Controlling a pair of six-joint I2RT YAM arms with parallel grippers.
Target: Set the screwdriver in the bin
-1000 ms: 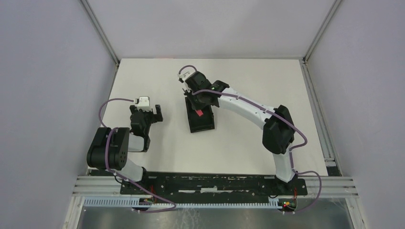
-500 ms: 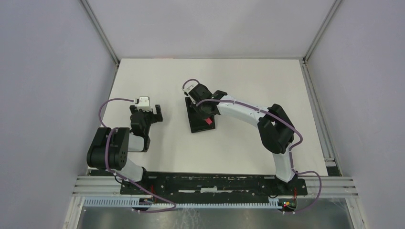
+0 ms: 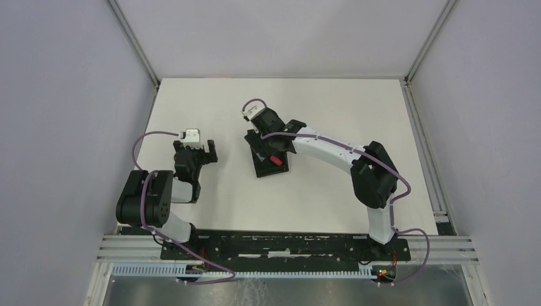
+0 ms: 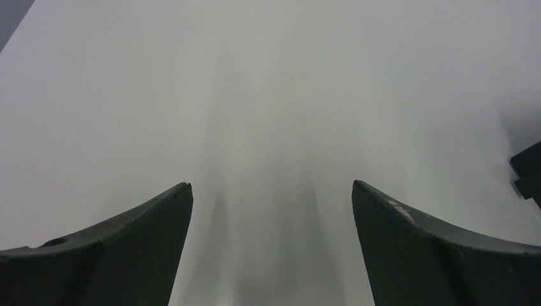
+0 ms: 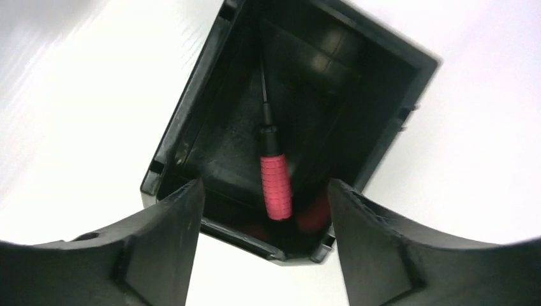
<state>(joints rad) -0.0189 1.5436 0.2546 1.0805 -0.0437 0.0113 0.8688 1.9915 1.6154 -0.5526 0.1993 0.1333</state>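
Observation:
The black bin (image 3: 265,169) sits mid-table, and the right wrist view looks straight down into it (image 5: 191,108). The screwdriver (image 5: 275,185) lies inside, its red handle toward the near wall and its thin dark shaft pointing to the far wall; from above only a red spot of the screwdriver (image 3: 272,159) shows. My right gripper (image 5: 265,183) hovers just over the bin's far half, open, its fingers either side of the handle and not touching it. My left gripper (image 3: 201,149) rests to the bin's left, open and empty (image 4: 271,185).
White tabletop (image 3: 319,102) enclosed by grey walls with aluminium frame posts at the back corners. A dark corner of some object (image 4: 528,169) pokes into the left wrist view's right edge. Purple cables run along both arms.
The right gripper has opened and let go of the screwdriver, which now lies in the bin. The right arm shifted slightly; the left arm has not moved.

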